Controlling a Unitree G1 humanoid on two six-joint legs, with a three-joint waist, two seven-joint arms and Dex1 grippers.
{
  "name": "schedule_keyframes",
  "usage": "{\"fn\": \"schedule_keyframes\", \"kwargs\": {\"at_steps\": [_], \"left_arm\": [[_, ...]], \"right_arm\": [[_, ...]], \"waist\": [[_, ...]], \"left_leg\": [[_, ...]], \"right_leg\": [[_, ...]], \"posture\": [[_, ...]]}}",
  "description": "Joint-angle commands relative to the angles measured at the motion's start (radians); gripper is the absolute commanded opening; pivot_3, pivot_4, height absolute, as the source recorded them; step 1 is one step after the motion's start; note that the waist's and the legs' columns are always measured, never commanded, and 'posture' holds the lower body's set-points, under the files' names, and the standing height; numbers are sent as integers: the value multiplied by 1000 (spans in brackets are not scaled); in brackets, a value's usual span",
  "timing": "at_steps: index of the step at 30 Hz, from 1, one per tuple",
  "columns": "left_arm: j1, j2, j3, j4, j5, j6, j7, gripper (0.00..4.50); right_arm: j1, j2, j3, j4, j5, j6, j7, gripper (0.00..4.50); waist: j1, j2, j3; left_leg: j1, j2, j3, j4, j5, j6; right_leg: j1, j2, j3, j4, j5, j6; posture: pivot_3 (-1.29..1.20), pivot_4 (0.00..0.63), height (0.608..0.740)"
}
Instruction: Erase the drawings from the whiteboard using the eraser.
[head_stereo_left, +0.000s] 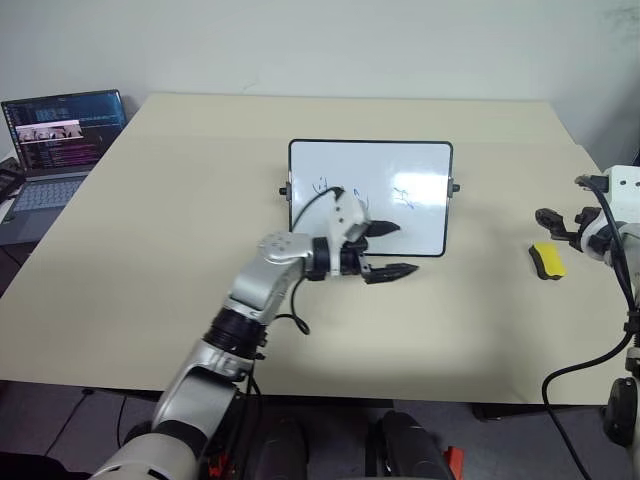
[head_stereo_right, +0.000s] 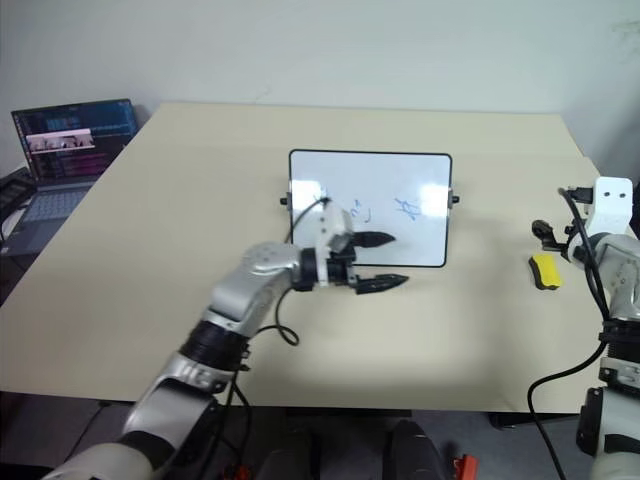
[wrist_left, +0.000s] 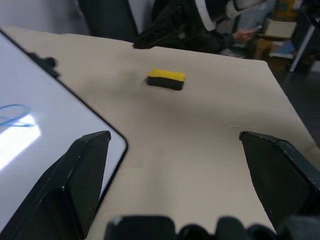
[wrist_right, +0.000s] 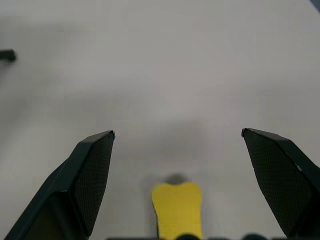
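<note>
Head view: the whiteboard (head_stereo_left: 370, 197) is propped up mid-table, with blue drawings (head_stereo_left: 403, 196) on it. The left gripper (head_stereo_left: 388, 249) is held over the board's near edge, fingers spread wide, nothing held. The eraser (head_stereo_left: 548, 261) is seen lying on the table well right of the board, just beside the right gripper (head_stereo_right: 546, 234). A laptop (head_stereo_left: 58, 150) is placed at the far left. Left wrist view: eraser (wrist_left: 166, 79) seen beyond the board corner. Right wrist view: fingers (wrist_right: 90, 175) spread wide, empty, eraser (wrist_right: 177, 210) between them on the table.

A lab or office: plain beige table (head_stereo_left: 150, 280), bare wall, open laptop (head_stereo_left: 60, 150) showing code.
</note>
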Motion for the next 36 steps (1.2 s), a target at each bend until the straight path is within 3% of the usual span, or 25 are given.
{"fn": "schedule_keyframes", "kwargs": {"at_steps": [1, 10, 26, 29, 36], "left_arm": [[-59, -59, -29, 93, 78, -125, 17, 4500], [-101, -139, -34, 216, 161, -253, 2, 4500], [-77, -119, -20, 200, 183, -243, -22, 4500], [-70, -112, -18, 193, 180, -240, -25, 4500], [-63, -101, -12, 188, 180, -232, -25, 4500]], "right_arm": [[-21, -40, 10, 39, -6, 14, 49, 4461], [-54, -71, 82, 116, -20, 84, 123, 4461], [-51, -75, 82, 149, -40, 117, 144, 4461], [-54, -73, 84, 150, -40, 117, 143, 3898], [-40, -74, 95, 159, -50, 111, 143, 1311]], "waist": [[0, 0, 0], [-3, 0, 0], [-1, 0, 0], [-1, 0, 0], [-1, 0, 0]], "left_leg": [[0, 0, 0, 0, 0, 0], [0, 0, 1, 0, 0, 0], [0, 0, 1, 0, 0, 0], [0, 0, 1, 0, 0, 0], [0, 0, 0, 0, 0, 0]], "right_leg": [[0, 0, 0, 0, 0, 0], [0, 0, 1, 0, 0, 1], [0, 0, 1, 0, 0, 1], [0, 0, 1, 0, 0, 1], [0, 0, 1, 0, 0, 1]], "posture": [[0, 150, 740], [0, 150, 740], [0, 150, 740], [0, 150, 740], [0, 150, 740]]}}
